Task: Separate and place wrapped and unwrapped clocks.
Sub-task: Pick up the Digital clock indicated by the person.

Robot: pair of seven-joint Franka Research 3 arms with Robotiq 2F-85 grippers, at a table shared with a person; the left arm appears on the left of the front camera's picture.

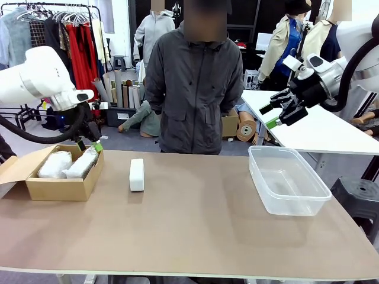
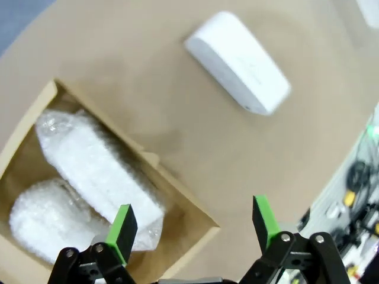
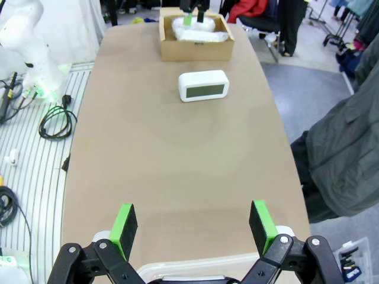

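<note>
- Front view: your left gripper (image 1: 89, 142) hangs over the far corner of the cardboard box (image 1: 59, 188), jaws spread and empty. Both wrapped clocks (image 1: 55, 164) lie side by side inside the box. The bare clock (image 1: 137, 174) stands on the table just beside it. The clear tub (image 1: 284, 204) sits well apart and has nothing in it. Your right gripper (image 1: 266, 116) is raised above the tub, jaws apart and holding nothing.
- Left wrist view: the green pads (image 2: 123, 228) straddle the box corner. The crinkly wrap looks soft and slick, so expect it to give before the pads meet the block inside.
- Right wrist view: the bare clock (image 3: 204, 86) looks like a hard, smooth, probably light shell. Pinch it across its flat front and back at mid-length, because the rounded ends would likely slip.
</note>
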